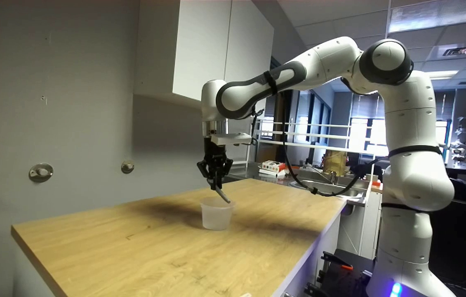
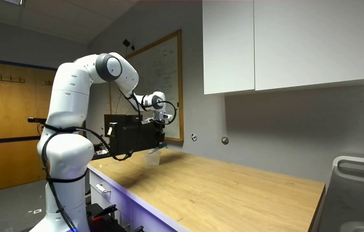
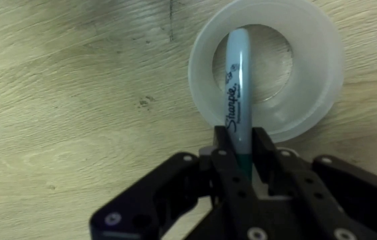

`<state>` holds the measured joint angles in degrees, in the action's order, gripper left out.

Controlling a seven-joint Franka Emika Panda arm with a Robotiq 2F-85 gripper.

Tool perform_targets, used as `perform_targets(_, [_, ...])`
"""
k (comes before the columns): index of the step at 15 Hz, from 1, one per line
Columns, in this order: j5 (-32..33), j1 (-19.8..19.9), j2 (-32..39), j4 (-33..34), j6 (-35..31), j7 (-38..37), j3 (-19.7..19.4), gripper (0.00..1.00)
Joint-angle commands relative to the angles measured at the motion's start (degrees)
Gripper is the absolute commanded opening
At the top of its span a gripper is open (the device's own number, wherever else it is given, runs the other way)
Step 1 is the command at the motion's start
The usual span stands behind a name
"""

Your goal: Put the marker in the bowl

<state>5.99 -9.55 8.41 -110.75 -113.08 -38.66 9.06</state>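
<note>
The marker is a grey Sharpie [image 3: 238,83] with a dark green end between my fingers. My gripper [image 3: 239,133] is shut on it near the green end. In the wrist view the grey length lies across the opening of the bowl [image 3: 320,63], which is round, translucent and whitish. In an exterior view the gripper [image 1: 215,185] is above the bowl [image 1: 216,218], and the marker [image 1: 223,195] slants down to rim height. The bowl [image 2: 152,159] and the marker [image 2: 156,149] also show there from another side. I cannot tell whether the marker's end is below the rim.
The bowl stands on a wooden counter [image 1: 154,247] along a grey wall. White cabinets [image 1: 204,49] hang above the counter's back. A sink [image 1: 352,192] lies past its far end. A dark monitor [image 2: 137,137] stands behind the arm.
</note>
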Motion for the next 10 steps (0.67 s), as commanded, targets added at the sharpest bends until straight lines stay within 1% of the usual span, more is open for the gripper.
perform_targets(1, [2.65, -2.12, 3.94, 5.01, 3.57, -2.46, -0.66, 0.47])
perform_targets(4, [3.71, -3.31, 5.68, 7.03, 5.94, -2.57, -0.87, 0.67])
perform_targets(7, [3.88, -4.06, 6.34, 8.66, 8.72, -1.62, -1.01, 0.91])
perform_targets(8, [3.89, -4.25, 6.37, 9.09, 9.86, -1.35, -1.03, 0.97])
perform_targets(9, [3.72, -4.3, 6.41, 9.56, 11.06, -1.34, -1.09, 1.0])
perform_targets(10, [3.55, -4.37, 6.49, 10.2, 12.9, -1.47, -1.18, 1.0])
